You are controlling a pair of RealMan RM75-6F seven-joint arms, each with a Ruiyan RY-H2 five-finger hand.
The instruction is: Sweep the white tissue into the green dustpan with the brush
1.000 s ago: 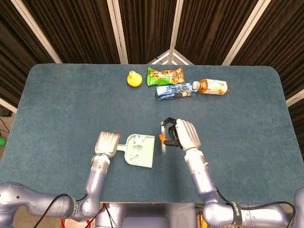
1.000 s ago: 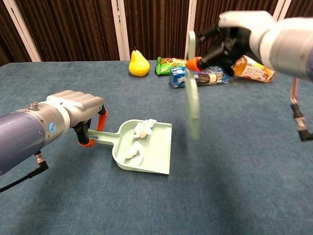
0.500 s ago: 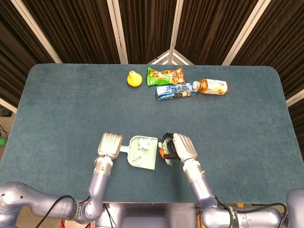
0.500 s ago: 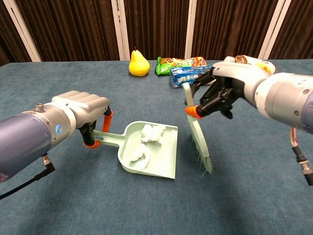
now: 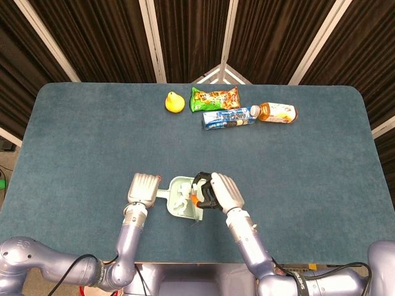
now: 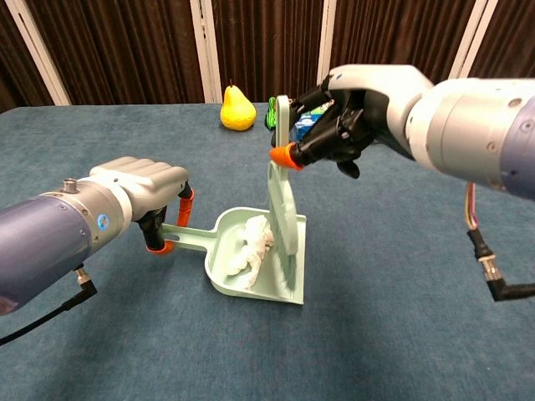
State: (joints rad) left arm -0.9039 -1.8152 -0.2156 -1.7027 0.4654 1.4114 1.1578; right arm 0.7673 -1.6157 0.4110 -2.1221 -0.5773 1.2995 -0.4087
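Tabletop (image 6: 100,142) of blue felt spreads before us. Our right hand (image 6: 355,113) grips the pale green brush (image 6: 284,209) upright, bristles down inside the green dustpan (image 6: 280,280). Our left hand (image 6: 146,188) holds the dustpan's handle. White tissue (image 6: 251,246) lies crumpled in the pan. Behind stand a yellow pear (image 6: 236,109), snack packets (image 5: 214,98) and a bottle (image 5: 278,112).

Pear (image 5: 174,102), snack bag (image 5: 214,97), one bottle (image 5: 229,118) on table (image 5: 80,135).
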